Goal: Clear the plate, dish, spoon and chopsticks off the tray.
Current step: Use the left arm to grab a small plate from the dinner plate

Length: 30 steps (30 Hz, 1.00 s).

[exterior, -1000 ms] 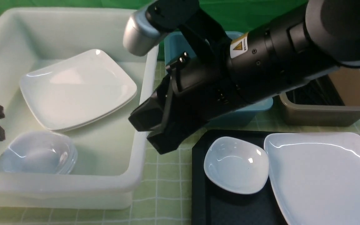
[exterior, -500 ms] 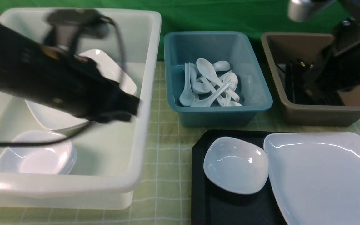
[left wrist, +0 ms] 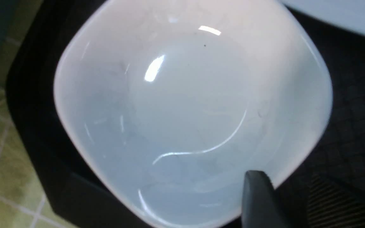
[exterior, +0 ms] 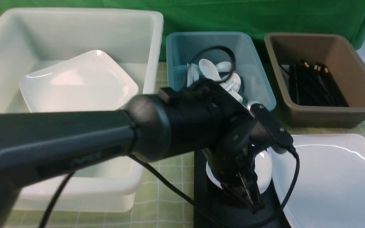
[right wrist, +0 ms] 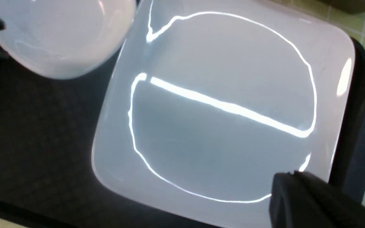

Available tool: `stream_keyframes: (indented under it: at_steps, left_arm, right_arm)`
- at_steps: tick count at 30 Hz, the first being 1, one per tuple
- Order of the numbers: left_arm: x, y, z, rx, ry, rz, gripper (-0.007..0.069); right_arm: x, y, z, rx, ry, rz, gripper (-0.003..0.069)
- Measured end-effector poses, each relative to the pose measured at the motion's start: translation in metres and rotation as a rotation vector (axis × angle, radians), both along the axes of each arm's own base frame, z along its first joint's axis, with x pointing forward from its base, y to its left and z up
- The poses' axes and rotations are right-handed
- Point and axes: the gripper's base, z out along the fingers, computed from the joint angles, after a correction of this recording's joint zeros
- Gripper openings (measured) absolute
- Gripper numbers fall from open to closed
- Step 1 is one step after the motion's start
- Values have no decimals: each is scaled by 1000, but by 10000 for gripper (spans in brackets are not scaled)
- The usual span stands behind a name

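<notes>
A small white dish and a large white plate lie side by side on the black tray. My left gripper is open and down at the dish. In the left wrist view one finger is inside the dish and the other is outside its rim, over the tray. My right gripper is shut over the plate's edge; it is out of the front view. No spoon or chopsticks show on the tray.
A white tub at the left holds stacked white plates. A teal tub holds several white spoons. A brown tub holds black chopsticks. My left arm stretches across the white tub's front.
My left arm has swung from over the white tub to the right and down onto the dish. My right arm has drawn back out of the front view.
</notes>
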Motion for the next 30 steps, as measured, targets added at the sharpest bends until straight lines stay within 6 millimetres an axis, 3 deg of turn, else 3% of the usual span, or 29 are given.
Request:
stream_keyframes:
  at_steps: [2, 7, 11, 14, 15, 16, 18, 19, 20, 22, 24, 25, 26, 27, 30]
  left_arm:
    - [1, -3, -10, 20, -7, -18, 291]
    - [8, -11, -40, 61, -50, -68, 506]
    - [12, -13, -42, 62, -79, -81, 545]
    - [13, -14, -42, 51, -78, -57, 489]
    - [12, -14, -42, 53, -75, -52, 410]
    - [12, -14, -42, 53, -75, -51, 410]
    - [12, -16, -37, 54, -94, -64, 201]
    - [12, -17, -34, 49, -101, -66, 186]
    - [13, -19, -20, 27, -126, -67, 97]
    - [13, -17, 0, 11, -131, -43, 40]
    - [12, -16, 11, 5, -131, -28, 27]
    - [12, -14, 32, -15, -150, -18, 23]
    - [12, -13, 38, -26, -160, -17, 23]
    - [14, -9, 68, -73, -216, -2, 23]
    - [18, 7, 129, -190, -315, 50, 23]
  right_arm:
    - [-3, -1, 0, 2, -4, -1, 38]
    - [-12, -3, 4, 17, -45, -8, 38]
    - [-12, -2, 5, 26, -48, -17, 38]
    - [-12, -2, 5, 35, -51, -18, 38]
    - [-12, -1, 5, 41, -54, -18, 38]
    - [-12, -1, 5, 41, -53, -18, 38]
    - [-10, 1, 6, 72, -78, -15, 38]
    - [-10, 1, 6, 75, -79, -15, 38]
    - [-9, 3, 9, 105, -93, -15, 38]
    - [-9, 8, 20, 160, -122, -5, 38]
    - [-8, 11, 27, 196, -139, 11, 38]
    - [-8, 15, 41, 245, -176, 37, 38]
    - [-9, 16, 45, 259, -186, 44, 38]
    - [-10, 21, 60, 317, -224, 81, 38]
    - [-13, 30, 83, 409, -281, 158, 38]
